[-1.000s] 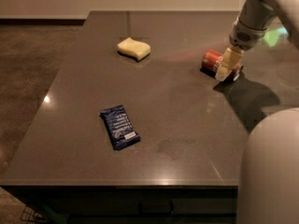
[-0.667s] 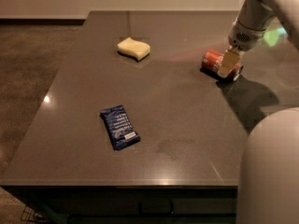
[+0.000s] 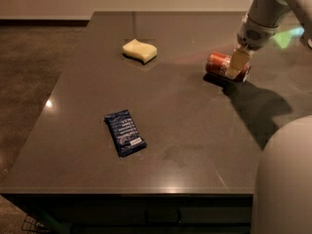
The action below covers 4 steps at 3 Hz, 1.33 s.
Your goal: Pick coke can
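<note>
The coke can [image 3: 218, 63] lies on its side on the bench [image 3: 195, 130], close to the far right corner, with its silver end turned toward the right edge. The gripper [image 3: 235, 68] reaches down from the pale arm [image 3: 263, 14] at the top right and sits right at the can, a pale part of it crossing the can's right half. Whether it is clamped on the can or only set around it cannot be told. The can and the gripper throw a dark shadow toward the near right corner. A yellow sponge [image 3: 140, 50] rests near the far edge, well left of the can. A dark blue snack packet [image 3: 125, 132] lies flat toward the near left corner, well apart from both.
</note>
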Motion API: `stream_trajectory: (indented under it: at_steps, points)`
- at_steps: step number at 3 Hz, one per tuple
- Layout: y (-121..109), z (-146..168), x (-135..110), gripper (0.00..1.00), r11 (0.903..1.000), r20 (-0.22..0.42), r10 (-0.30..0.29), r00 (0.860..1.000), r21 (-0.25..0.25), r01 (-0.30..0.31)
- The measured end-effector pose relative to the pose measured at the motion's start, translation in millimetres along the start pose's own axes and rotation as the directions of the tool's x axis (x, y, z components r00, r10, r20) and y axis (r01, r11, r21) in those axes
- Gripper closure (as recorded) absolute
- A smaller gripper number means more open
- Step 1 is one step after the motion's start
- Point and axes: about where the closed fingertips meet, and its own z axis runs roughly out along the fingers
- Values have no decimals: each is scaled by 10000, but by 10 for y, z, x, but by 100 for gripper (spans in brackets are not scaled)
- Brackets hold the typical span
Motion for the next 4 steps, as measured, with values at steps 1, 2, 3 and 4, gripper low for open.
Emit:
stream_trajectory:
  at_steps: [1,2,3,4]
  points:
    - [183,-287,-154,100,9987,453,-500,9977,-114,505]
    - [345,-624,-347,100,9942,915,-1069,9900,-53,1079]
    - [520,-1030,-635,100,9824,1579,-1866,9697,250,1850]
    - [521,-1030,-638,100,9823,1585,-1870,9695,252,1854]
